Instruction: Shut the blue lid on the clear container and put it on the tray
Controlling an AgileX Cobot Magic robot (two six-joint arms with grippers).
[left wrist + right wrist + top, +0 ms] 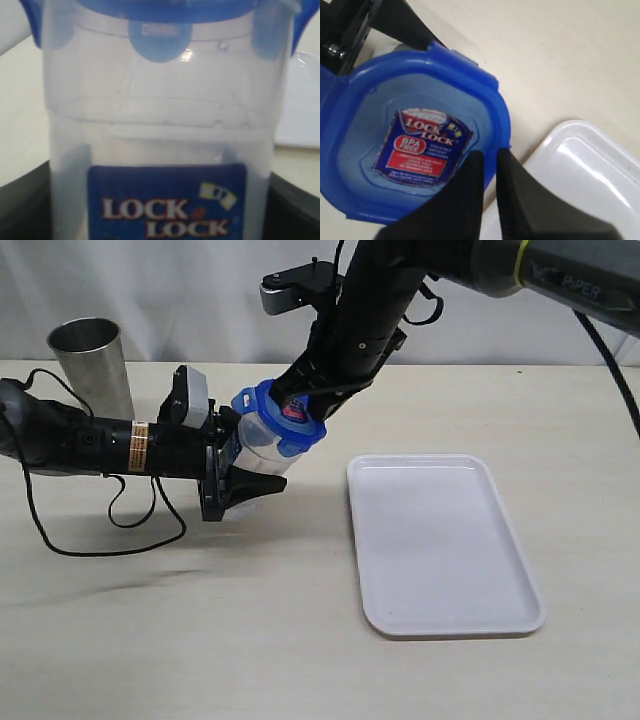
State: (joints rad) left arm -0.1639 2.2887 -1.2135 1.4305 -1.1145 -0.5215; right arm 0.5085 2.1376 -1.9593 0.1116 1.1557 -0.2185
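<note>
Left gripper (240,478) clamps the container (258,435) at a tilt, bracing it, while the right gripper (489,152), jaws pinched nearly together, bears on the lid (380,115) to seat it.

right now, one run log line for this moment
left jaws: hold clear container, tilted | right jaws: nearly shut, at blue lid atop container | tray: container not on it

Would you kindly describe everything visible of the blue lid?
The lid is glossy blue plastic, rounded-square, with a red, white and blue Lock & Lock sticker on top and flaps hanging at its edges. It sits on the container's mouth, tilted with it above the table. The right gripper's nearly closed tips are at its rim; contact is unclear.
</note>
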